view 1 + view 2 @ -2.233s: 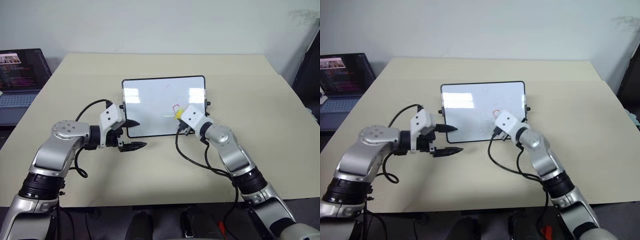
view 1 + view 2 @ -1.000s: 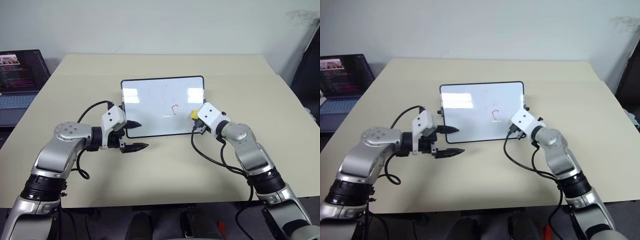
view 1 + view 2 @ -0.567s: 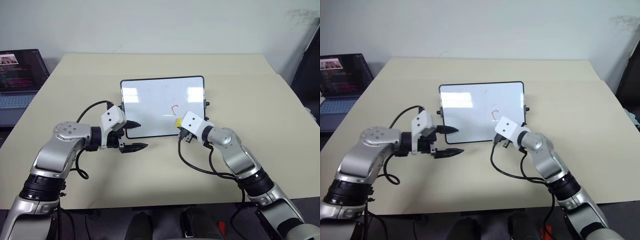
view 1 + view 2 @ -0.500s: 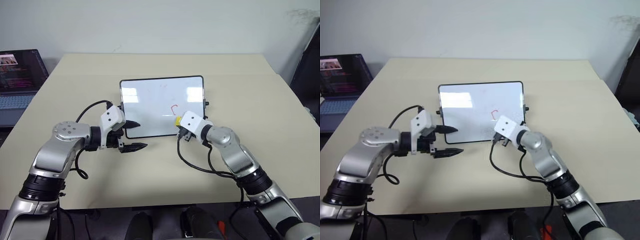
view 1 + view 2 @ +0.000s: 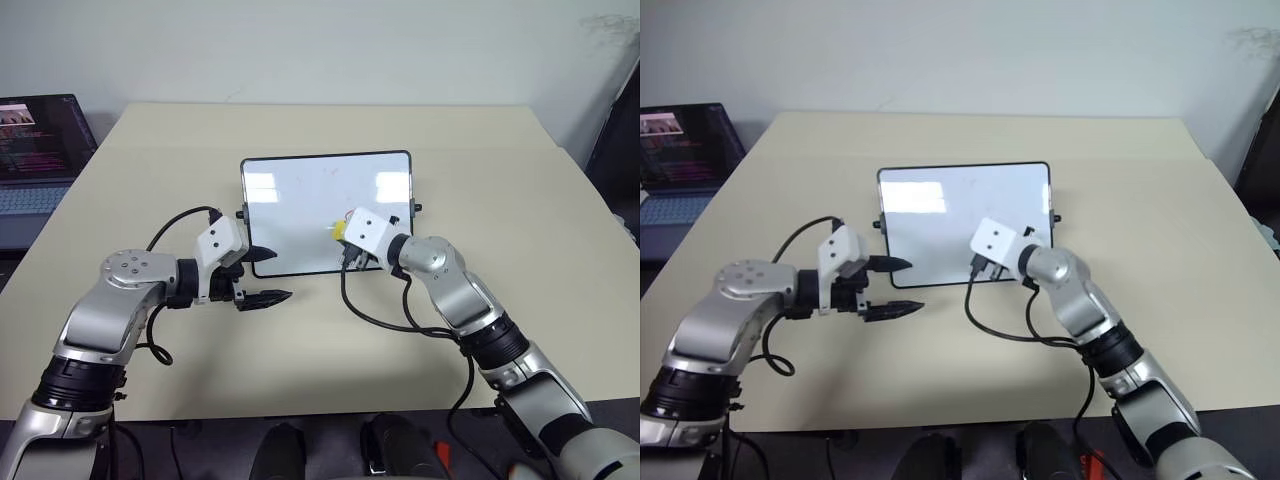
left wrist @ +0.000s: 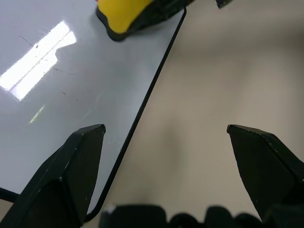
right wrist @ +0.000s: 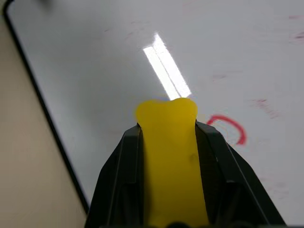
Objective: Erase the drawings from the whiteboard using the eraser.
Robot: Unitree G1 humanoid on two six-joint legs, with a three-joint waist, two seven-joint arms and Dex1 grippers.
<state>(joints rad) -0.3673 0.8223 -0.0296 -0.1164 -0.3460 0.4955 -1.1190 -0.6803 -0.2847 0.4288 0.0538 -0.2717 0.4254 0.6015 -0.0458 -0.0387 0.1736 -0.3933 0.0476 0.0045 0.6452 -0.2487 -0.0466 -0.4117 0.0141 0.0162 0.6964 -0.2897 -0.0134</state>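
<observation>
The eraser (image 7: 170, 161), clamped in the right gripper (image 5: 347, 240), has been swept leftward across the whiteboard (image 5: 290, 200). A red arc (image 7: 228, 127) remains just beside its tip. The open left gripper (image 5: 258, 273) straddles the board's near-left corner without holding it, so the board could slide under a hard stroke.

The small glossy white whiteboard with a thin black frame (image 5: 300, 195) sits mid-table on the beige table (image 5: 300, 350). The small yellow oblong eraser (image 5: 341, 231) is on the board's near-right part, and an open dark laptop (image 5: 35, 150) is way off left.
</observation>
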